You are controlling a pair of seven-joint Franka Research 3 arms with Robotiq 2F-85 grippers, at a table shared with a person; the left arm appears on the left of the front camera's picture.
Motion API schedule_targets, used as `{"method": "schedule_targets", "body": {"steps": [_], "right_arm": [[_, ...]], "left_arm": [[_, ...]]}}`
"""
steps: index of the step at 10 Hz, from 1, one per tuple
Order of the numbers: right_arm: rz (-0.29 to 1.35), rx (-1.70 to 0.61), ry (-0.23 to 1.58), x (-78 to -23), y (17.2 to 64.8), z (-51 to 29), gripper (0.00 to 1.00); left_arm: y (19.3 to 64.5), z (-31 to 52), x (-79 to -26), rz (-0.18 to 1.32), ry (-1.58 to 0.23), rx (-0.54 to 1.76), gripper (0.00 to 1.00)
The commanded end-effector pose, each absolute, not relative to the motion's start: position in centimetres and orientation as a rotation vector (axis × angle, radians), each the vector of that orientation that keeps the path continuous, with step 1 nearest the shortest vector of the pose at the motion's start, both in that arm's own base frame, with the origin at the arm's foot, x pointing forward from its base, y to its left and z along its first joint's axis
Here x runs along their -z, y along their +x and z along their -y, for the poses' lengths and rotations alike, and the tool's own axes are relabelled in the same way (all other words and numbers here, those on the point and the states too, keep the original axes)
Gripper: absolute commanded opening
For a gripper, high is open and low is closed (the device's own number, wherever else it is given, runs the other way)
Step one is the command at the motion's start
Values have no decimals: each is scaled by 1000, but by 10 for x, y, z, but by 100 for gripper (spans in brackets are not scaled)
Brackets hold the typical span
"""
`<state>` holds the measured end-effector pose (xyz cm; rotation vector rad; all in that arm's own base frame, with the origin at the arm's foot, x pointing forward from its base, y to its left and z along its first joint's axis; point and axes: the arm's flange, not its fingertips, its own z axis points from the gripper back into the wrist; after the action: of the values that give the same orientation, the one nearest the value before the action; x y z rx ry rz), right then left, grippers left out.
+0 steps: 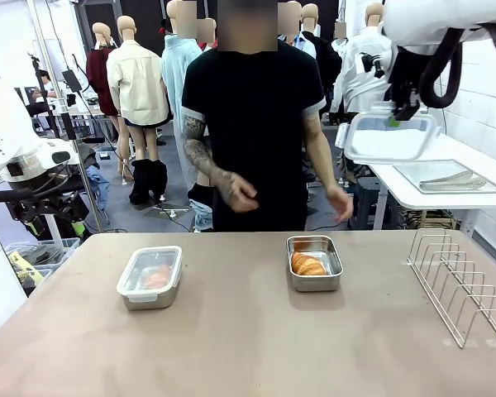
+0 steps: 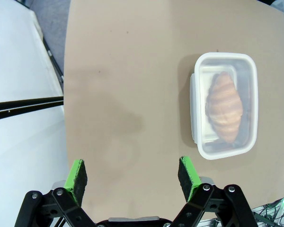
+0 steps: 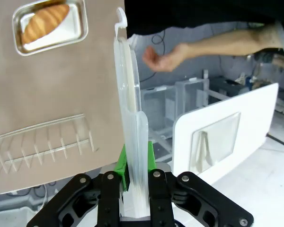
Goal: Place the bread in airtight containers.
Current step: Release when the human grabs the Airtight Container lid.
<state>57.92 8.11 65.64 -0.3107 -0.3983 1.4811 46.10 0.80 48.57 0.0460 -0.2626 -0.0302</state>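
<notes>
on the tabletop [image 1: 248,347], two steel containers well apart: left container [image 1: 150,278] closed under a clear lid, croissant [image 2: 224,107] inside; right container [image 1: 314,263] uncovered, with a second croissant [image 1: 307,264] in it. second lid [image 1: 391,137] raised high at the right (seen edge-on from the wrist), pinched in the right tool [image 3: 137,165]. left tool [image 2: 132,174] spread wide over bare tabletop, holding nothing. wire rack [image 1: 463,285] at the right edge; person's hands [image 1: 238,194] above the far edge.
</notes>
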Motion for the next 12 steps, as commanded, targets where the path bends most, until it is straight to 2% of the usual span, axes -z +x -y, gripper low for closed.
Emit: {"method": "schedule_targets", "body": {"steps": [1,10,11,12], "right_arm": [[364,-1518,-273,-654,603,-90,0],[322,-1532,-289,-642,610,-96,0],[312,-1538,-287,-641,608,-98,7],[308,-1543,-286,-638,603,-98,25]], "left_arm": [[459,-8,-485,263,52,13,100],[459,-8,-485,263,52,13,100],[459,-8,-485,263,52,13,100],[459,-8,-485,263,52,13,100]]}}
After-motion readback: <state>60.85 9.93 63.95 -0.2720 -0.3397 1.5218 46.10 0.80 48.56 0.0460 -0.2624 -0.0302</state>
